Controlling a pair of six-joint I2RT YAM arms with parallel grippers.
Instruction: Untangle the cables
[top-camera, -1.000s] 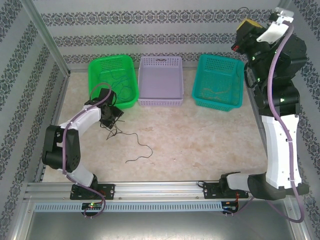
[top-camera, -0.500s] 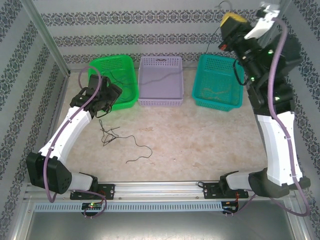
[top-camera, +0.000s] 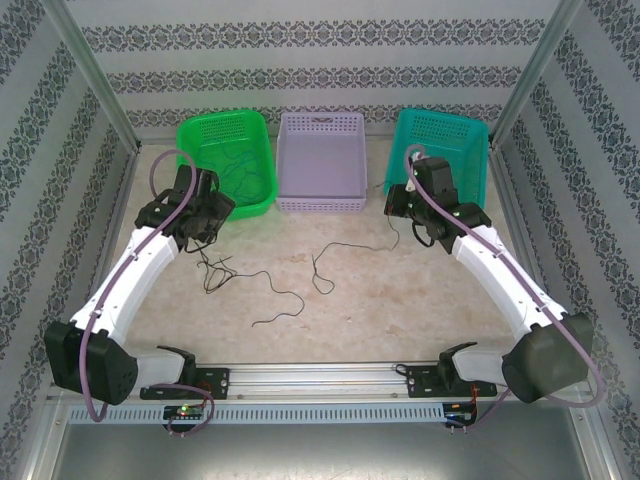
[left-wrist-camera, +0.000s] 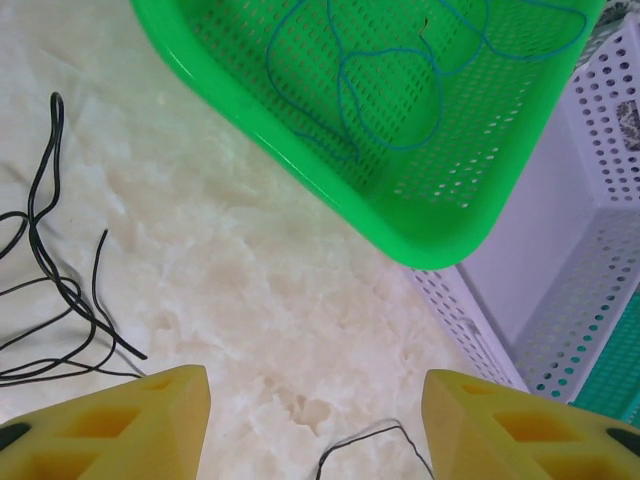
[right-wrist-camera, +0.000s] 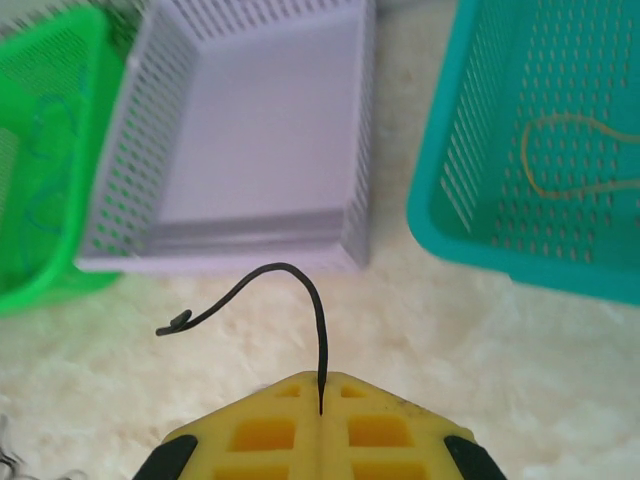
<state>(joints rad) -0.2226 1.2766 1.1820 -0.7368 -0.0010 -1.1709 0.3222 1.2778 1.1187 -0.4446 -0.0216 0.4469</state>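
**A:** From above?
**B:** Your black cables (top-camera: 222, 268) lie toward the table's left edge. One black cable (top-camera: 318, 272) runs mid-table to your right arm.
**A:** Left wrist?
**B:** Left jaws are spread and hold nothing. A blue cable (left-wrist-camera: 342, 95) lies in the green basket (left-wrist-camera: 300, 160).
**A:** Right wrist?
**B:** Right jaws are pressed together, pinching the black cable (right-wrist-camera: 318, 330) before the purple basket (right-wrist-camera: 260, 140).

Trailing off the left wrist view's left edge: black cables (left-wrist-camera: 36, 200). Cropping green basket (left-wrist-camera: 440, 245) and lilac basket (left-wrist-camera: 560, 250) there. Sticking out past right end effector: one end of black cable (right-wrist-camera: 319, 330).
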